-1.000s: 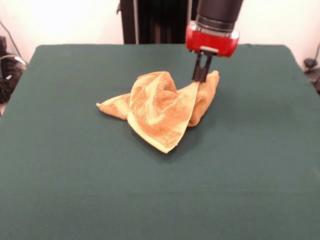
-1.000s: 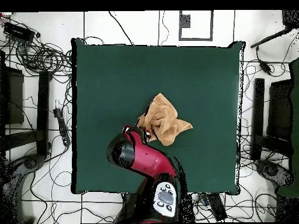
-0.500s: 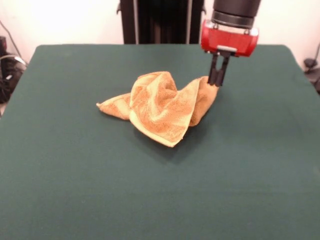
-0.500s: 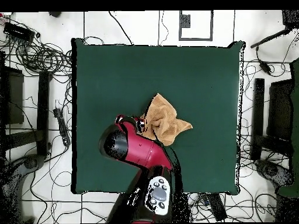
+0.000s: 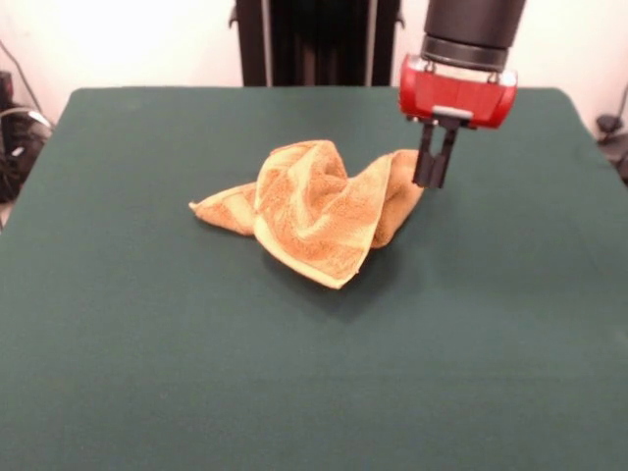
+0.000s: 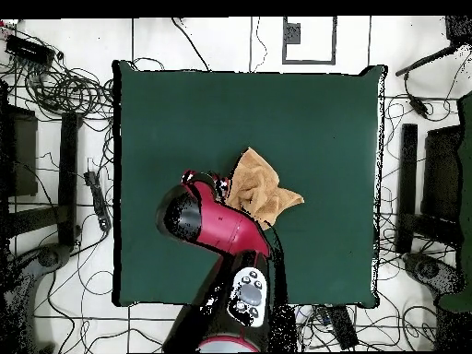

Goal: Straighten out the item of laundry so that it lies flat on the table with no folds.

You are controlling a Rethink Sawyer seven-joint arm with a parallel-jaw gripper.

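One crumpled towel [image 5: 319,211] is seen heaped near the middle of the table [image 5: 147,373], its right tip touched by the gripper [image 5: 433,182], whose grip cannot be told, so a weak hold could let it slip.

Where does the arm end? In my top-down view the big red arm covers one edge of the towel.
Observer: In the front view its red wrist hangs over the table, right beside one corner of the towel.
Operator: Is the towel flat?
Observer: No. From the front it is bunched into a hump, and the corner by the wrist stands up off the table.
Operator: Is any of it folded over?
Observer: Yes. A big flap lies folded across the front and ends in a point towards the camera.
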